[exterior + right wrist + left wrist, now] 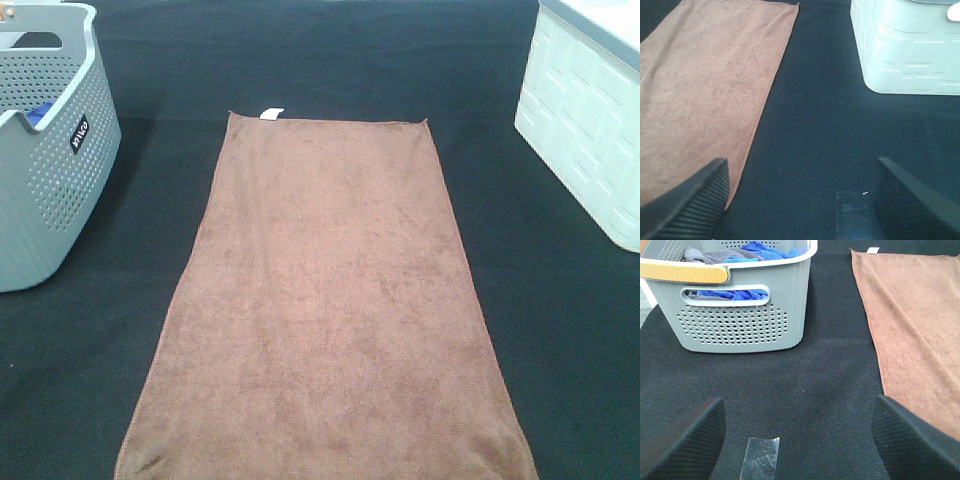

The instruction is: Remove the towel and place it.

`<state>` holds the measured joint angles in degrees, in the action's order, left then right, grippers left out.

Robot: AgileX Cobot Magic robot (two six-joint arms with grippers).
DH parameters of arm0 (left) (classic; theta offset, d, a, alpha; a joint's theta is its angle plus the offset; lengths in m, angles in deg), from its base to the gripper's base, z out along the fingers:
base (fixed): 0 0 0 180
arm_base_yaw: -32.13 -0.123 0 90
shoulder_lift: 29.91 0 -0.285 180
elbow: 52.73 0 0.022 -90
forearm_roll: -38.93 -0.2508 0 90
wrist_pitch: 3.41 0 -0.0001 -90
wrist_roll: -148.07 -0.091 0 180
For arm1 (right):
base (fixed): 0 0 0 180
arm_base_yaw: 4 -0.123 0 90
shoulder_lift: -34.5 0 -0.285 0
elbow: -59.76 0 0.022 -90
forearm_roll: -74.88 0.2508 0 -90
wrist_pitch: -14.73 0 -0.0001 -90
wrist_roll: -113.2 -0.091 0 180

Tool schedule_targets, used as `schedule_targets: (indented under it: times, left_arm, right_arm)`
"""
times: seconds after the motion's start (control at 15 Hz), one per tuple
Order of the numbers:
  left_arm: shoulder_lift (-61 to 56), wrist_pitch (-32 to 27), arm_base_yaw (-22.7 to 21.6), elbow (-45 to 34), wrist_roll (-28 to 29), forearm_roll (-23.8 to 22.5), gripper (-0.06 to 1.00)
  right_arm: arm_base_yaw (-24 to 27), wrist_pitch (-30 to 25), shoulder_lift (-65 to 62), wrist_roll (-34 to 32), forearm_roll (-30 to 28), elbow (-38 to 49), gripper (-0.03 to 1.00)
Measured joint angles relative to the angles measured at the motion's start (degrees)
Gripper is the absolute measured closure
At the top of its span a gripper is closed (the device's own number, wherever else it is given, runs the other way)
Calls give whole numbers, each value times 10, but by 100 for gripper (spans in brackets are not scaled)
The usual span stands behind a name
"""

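Observation:
The brown towel [325,310] lies flat and spread out on the black table, its long side running from the near edge to the far middle, with a small white tag [271,113] at its far left corner. It also shows in the left wrist view [917,335] and the right wrist view [700,95]. Neither gripper shows in the high view. My left gripper [800,440] is open and empty over bare black cloth left of the towel. My right gripper [800,200] is open and empty over bare cloth right of the towel.
A grey perforated basket [50,190] stands at the left, holding blue and grey cloths [747,252]. A white container [585,120] stands at the right. Clear tape strips lie on the cloth under each gripper [761,457] [852,215].

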<state>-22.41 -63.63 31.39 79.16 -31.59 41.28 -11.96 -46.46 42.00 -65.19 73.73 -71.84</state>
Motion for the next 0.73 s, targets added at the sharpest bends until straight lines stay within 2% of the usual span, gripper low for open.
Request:
schedule_targets:
  times: [0.73]
  left_arm:
    - [0,1,0,0,0,0,18]
  right_arm:
    - [0,0,0,-6,0,0,21]
